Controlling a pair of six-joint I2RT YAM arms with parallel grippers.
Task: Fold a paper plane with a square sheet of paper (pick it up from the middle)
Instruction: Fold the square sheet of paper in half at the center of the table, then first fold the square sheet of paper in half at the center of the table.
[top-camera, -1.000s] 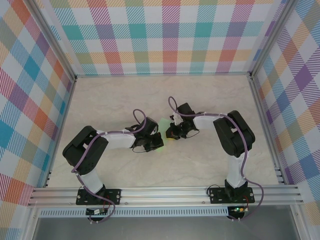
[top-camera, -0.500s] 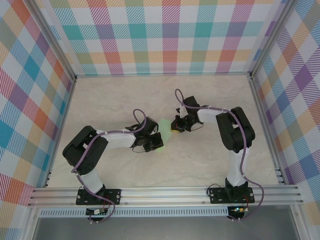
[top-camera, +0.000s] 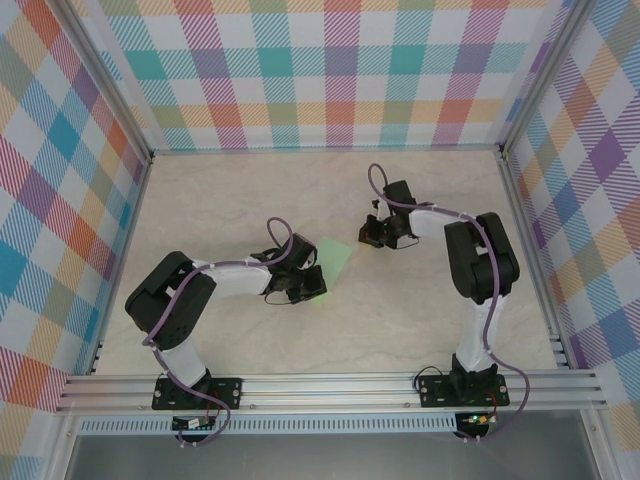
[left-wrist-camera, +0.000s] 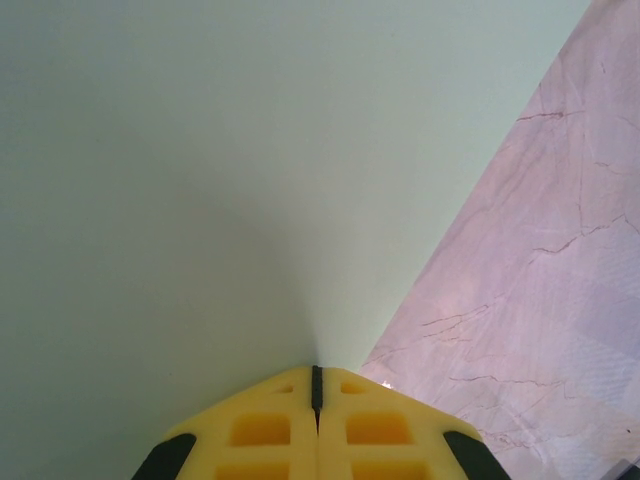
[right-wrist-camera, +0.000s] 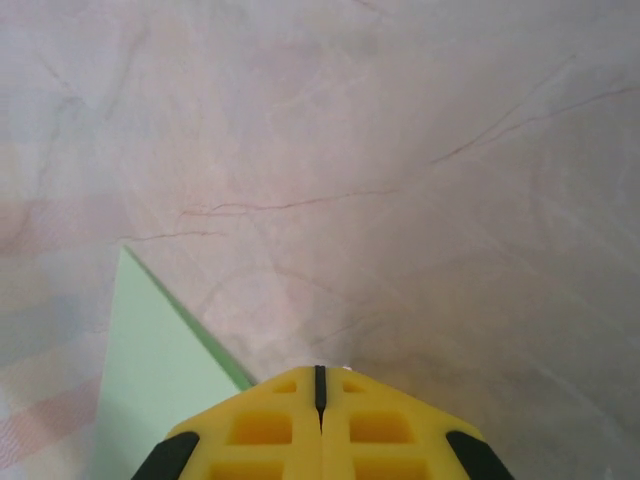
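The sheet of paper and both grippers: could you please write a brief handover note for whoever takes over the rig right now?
Left gripper: jaws shut, tips at the square sheet of paper.
Right gripper: jaws shut, over the bare table, beside one corner of the sheet.
Done: the sheet lies mid-table, with no dart shape visible.
Left: the folds into a plane.

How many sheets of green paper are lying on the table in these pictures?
1. The green sheet lies near the middle of the table, its near-left part under the left tool. A second sheet beneath it could not be seen.
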